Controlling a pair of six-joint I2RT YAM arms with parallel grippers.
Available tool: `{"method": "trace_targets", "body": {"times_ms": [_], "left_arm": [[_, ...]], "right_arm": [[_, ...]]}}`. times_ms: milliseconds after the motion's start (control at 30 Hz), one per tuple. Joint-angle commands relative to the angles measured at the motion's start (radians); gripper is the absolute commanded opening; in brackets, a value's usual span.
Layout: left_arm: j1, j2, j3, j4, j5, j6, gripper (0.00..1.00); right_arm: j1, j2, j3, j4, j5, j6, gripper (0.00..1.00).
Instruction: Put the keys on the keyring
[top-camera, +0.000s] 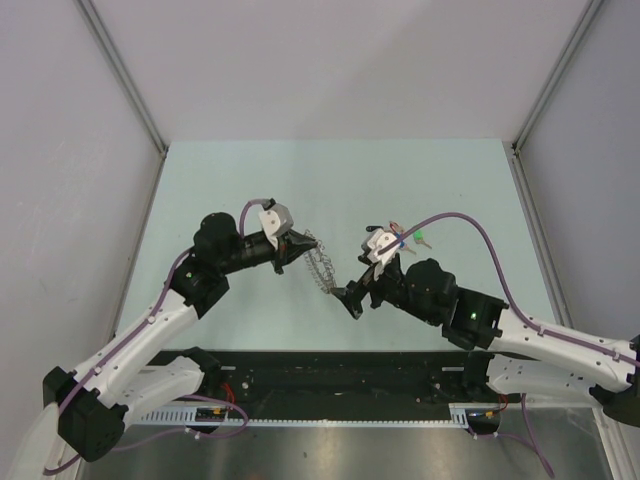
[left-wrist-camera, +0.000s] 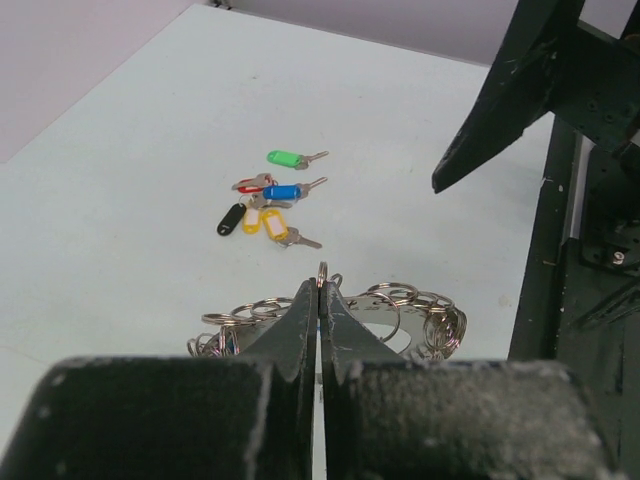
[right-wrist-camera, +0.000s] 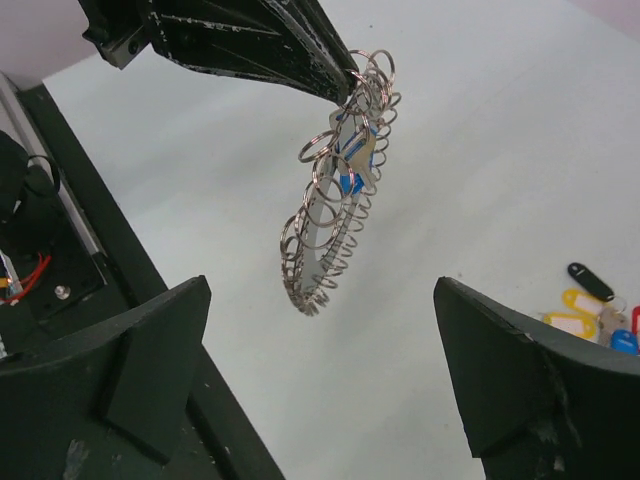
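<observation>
My left gripper (top-camera: 303, 243) is shut on the top edge of the keyring (top-camera: 320, 266), a grey ring of many small wire loops, and holds it hanging above the table. In the left wrist view the shut fingertips (left-wrist-camera: 321, 290) pinch one loop, with the rest of the keyring (left-wrist-camera: 425, 308) behind them. In the right wrist view the keyring (right-wrist-camera: 338, 200) hangs from the left fingers (right-wrist-camera: 300, 60), with a blue key (right-wrist-camera: 350, 183) on it. My right gripper (top-camera: 350, 300) is open and empty, its jaws wide apart just below the ring (right-wrist-camera: 322, 283). Loose keys (left-wrist-camera: 270, 200) lie on the table.
The loose keys (top-camera: 410, 240) lie behind the right wrist: green (left-wrist-camera: 285, 158), blue (left-wrist-camera: 282, 191), black (left-wrist-camera: 231, 219), yellow (left-wrist-camera: 274, 224) and red (left-wrist-camera: 250, 185). Some show at the right edge of the right wrist view (right-wrist-camera: 590, 305). Walls enclose the pale table (top-camera: 300, 180) on three sides.
</observation>
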Motion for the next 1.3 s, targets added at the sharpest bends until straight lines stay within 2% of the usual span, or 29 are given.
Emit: {"method": "trace_targets", "body": {"times_ms": [0,200,300,533,767,1000,1133,1267], "left_arm": [[0.009,-0.021,0.039,0.027,-0.051,-0.011,0.00],[0.011,-0.027,0.054,-0.007,-0.100,0.014,0.00],[0.013,-0.037,0.054,-0.018,-0.127,0.037,0.00],[0.013,-0.015,0.087,-0.114,-0.206,0.063,0.00],[0.011,-0.049,0.137,-0.315,-0.305,0.060,0.00],[0.011,-0.133,0.096,-0.502,-0.419,0.032,0.00],[0.011,-0.167,0.048,-0.557,-0.459,0.003,0.00],[0.009,-0.101,0.035,-0.564,-0.453,-0.043,0.00]], "right_arm": [[-0.004,-0.035,-0.041,0.086,0.109,0.198,1.00],[-0.058,-0.089,-0.072,0.138,0.238,0.369,1.00],[-0.114,-0.092,-0.073,0.138,0.185,0.366,1.00],[-0.141,-0.072,-0.072,0.160,0.189,0.202,1.00],[-0.147,-0.040,-0.072,0.169,0.196,0.114,0.99],[-0.124,0.021,-0.072,0.149,0.166,0.088,0.97],[-0.098,0.040,-0.075,0.121,0.175,0.071,0.97],[-0.096,0.054,-0.087,0.104,0.207,0.073,0.96]]}}
